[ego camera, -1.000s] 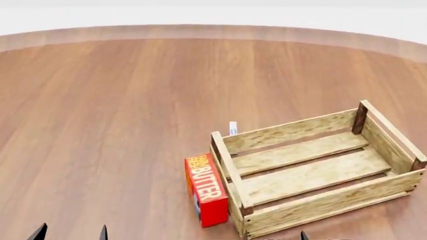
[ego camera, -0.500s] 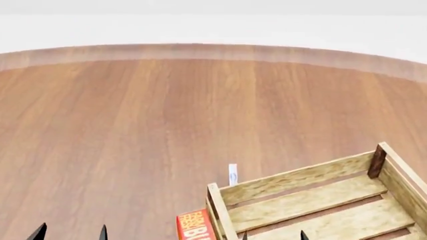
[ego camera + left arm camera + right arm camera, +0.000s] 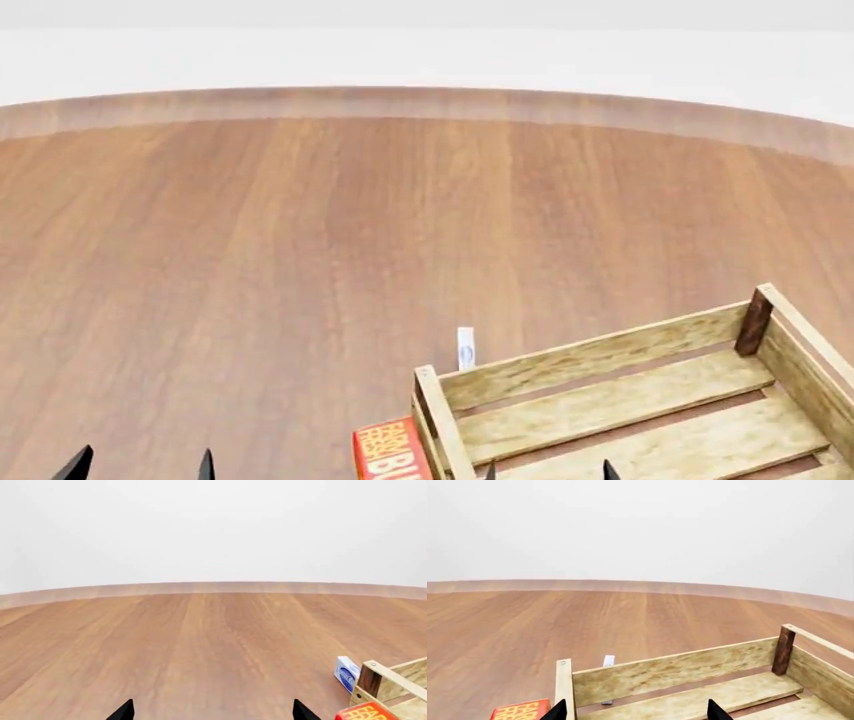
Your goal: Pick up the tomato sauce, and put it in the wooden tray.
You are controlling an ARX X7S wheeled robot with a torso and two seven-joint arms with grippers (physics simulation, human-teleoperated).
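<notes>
Search step: tomato sauce in 0 views. Left end effector (image 3: 140, 465) and right end effector (image 3: 549, 470) both spread, empty. Wooden tray (image 3: 627, 400) empty. Next: locate the can.

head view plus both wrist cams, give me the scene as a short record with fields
surface: round wooden table
wooden tray: near right of the head view, nothing visible inside, partly cut off
butter box: red, beside the tray's left end
small blue-and-white box: behind the tray's far-left corner
tomato sauce: not seen in any view
left gripper: tips only, spread apart, holding nothing
right gripper: tips spread apart, over the tray, holding nothing
</notes>
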